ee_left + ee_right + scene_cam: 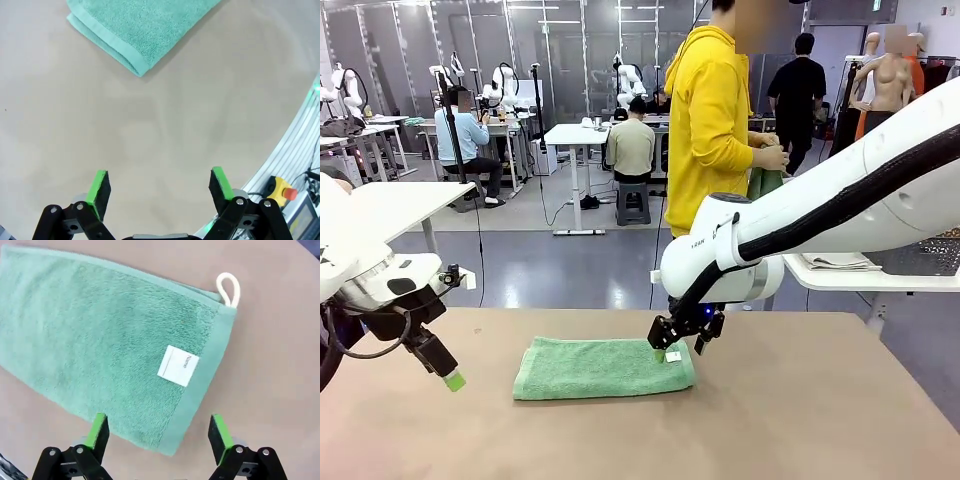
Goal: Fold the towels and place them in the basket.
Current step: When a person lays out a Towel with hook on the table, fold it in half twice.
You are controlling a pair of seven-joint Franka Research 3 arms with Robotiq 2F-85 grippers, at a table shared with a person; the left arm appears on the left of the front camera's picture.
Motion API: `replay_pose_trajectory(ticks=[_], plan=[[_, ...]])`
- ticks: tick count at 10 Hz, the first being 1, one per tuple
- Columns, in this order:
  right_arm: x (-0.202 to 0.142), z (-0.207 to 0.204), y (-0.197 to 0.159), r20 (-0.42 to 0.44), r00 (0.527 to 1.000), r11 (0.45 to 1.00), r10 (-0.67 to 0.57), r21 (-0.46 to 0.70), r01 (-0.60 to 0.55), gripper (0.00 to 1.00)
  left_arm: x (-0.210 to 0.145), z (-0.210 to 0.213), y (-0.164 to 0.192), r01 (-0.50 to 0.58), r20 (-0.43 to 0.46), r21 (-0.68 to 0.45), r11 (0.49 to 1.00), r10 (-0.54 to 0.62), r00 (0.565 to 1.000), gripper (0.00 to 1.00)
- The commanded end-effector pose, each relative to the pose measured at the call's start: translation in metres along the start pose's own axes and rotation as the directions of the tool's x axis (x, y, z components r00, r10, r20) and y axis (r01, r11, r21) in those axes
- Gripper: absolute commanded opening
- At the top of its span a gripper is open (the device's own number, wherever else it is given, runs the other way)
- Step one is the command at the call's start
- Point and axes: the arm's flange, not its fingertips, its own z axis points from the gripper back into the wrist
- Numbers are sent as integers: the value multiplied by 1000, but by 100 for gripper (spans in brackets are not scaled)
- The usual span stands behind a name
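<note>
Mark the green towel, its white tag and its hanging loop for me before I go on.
green towel (600, 368), front view, middle of its top face.
white tag (178, 365), right wrist view, centre of the label.
hanging loop (227, 275), right wrist view, top of the cord's curve.

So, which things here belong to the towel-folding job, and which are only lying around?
Job: green towel, dark lattice basket, left claw and right claw, both open.
Just about: yellow box with red button, white desk far behind.
</note>
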Motion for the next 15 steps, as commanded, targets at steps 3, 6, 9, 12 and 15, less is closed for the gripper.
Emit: replay_pose_trajectory(ticks=[3,6,9,12,15], plan=[[21,-28,-5,11,980,979,-197,-44,197,100,4,0,2,-10,-7,10,1000,10,1000,100],[25,-37,-10,12,975,973,-223,-59,223,100,4,0,2,-10,-7,10,1000,10,1000,100],[28,-44,-7,9,969,966,-245,-87,245,100,4,0,2,-10,-7,10,1000,10,1000,100],[30,-48,-8,1,965,961,-263,-85,262,87,4,0,2,-10,-7,10,1000,10,1000,100],[30,-47,-5,-7,964,960,-266,-99,264,0,4,0,2,-10,-7,10,1000,10,1000,100]])
